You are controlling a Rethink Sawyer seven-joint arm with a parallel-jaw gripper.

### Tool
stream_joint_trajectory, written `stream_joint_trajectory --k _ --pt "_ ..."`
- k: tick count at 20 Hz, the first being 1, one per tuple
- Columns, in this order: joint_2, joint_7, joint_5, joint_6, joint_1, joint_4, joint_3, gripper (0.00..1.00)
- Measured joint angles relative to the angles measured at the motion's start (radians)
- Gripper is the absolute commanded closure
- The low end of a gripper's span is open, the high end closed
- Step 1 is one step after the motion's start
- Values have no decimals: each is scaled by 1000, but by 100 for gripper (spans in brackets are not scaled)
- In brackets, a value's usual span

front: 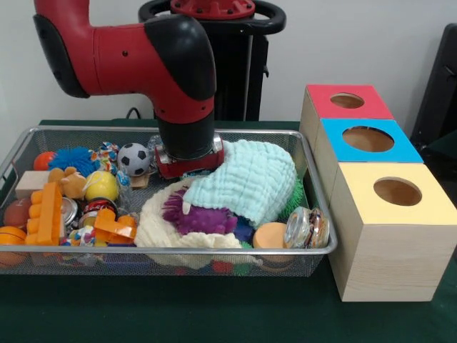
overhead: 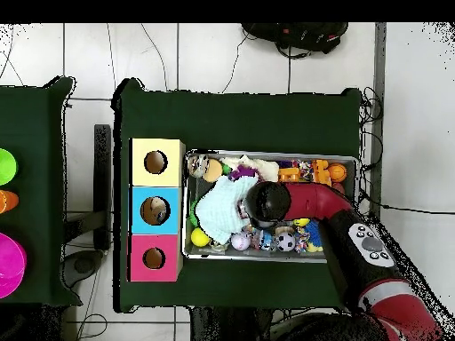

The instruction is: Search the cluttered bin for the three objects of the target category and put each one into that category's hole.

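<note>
A wire mesh bin (front: 164,250) holds a heap of toys and cloths. My gripper (front: 187,168) is lowered into the middle of it, its lower end hidden behind a mint cloth (front: 250,179). In front of it lie a purple spiky toy (front: 196,214) and a cream cloth (front: 158,230). A soccer ball (front: 133,158), a yellow ball (front: 101,186), orange bricks (front: 48,213) and a glass jar (front: 307,229) are also in the bin. Three wooden boxes with round holes stand beside it: red-topped (front: 348,101), blue-topped (front: 368,139), yellow-topped (front: 397,191). In the overhead view the wrist (overhead: 267,202) covers the bin's centre.
The bin (overhead: 271,153) sits on a green table, with the row of boxes (overhead: 155,210) touching its short side. An orange disc (front: 270,234) and a blue spiky ball (front: 75,158) lie among the clutter. Green and magenta objects (overhead: 7,266) rest on a separate table.
</note>
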Motion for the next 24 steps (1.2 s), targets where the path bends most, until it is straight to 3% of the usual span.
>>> stream_joint_trajectory --k 7,17,24 --pt "-39 -7 0 97 0 -2 43 0" --pt "-280 -7 32 358 1 17 103 0" --pt "-324 -7 33 386 -6 16 125 0"
